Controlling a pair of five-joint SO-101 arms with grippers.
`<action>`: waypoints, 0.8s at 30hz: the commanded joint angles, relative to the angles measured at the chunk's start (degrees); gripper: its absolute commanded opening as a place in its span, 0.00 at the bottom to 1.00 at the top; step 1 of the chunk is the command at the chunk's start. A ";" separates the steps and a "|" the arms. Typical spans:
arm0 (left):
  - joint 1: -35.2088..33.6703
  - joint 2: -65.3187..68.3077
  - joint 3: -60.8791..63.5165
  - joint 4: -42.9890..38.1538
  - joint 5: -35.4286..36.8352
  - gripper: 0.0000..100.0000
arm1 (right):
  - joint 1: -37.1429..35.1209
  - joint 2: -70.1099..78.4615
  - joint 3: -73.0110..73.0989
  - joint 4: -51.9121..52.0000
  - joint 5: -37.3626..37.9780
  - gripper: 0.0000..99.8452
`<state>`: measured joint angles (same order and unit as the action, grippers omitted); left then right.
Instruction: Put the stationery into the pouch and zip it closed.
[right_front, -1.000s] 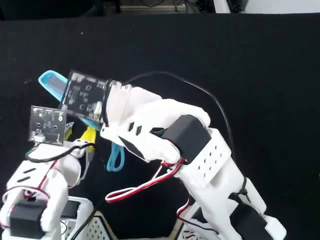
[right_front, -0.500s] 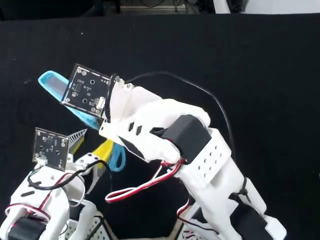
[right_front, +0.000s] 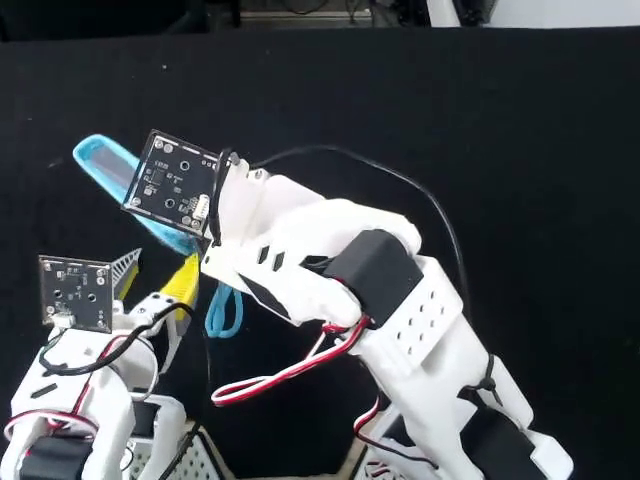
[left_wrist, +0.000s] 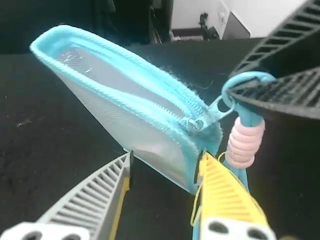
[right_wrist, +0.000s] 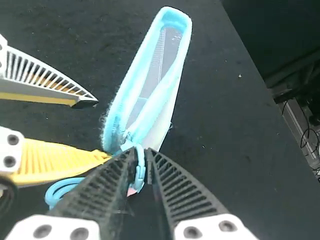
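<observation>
Pose: we see right gripper (right_wrist: 141, 152) clamped on zip cord (left_wrist: 244, 143), left gripper (left_wrist: 165, 159) parted astride pouch (left_wrist: 125, 95) end.

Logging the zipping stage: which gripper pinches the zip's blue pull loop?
The black-fingered right gripper, shut on the blue pull loop; the yellow-fingered left gripper stands open around the pale blue pouch.

The right pincer (right_wrist: 142, 151) has its black fingers pressed together on the zip pull (left_wrist: 226, 93) — its arm (right_front: 380, 290) stretches forward and across toward the other arm. Just beside it the left pincer (left_wrist: 165, 157) stands spread — one finger yellow (left_wrist: 225, 195), the other white.
</observation>
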<state>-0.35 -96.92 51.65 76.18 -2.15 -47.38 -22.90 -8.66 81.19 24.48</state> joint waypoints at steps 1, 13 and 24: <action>-1.10 0.09 3.12 -3.08 -0.44 0.22 | 0.62 -2.68 -0.40 0.18 -0.53 0.01; -5.32 0.09 -2.51 -4.22 -5.19 0.22 | 0.00 -7.16 8.40 -9.85 -0.79 0.01; -11.03 0.09 4.09 -14.95 -7.56 0.22 | -0.09 -14.02 21.14 -21.71 -0.79 0.01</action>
<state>-10.20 -96.92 54.81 63.52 -9.54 -47.47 -33.19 11.91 62.20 24.13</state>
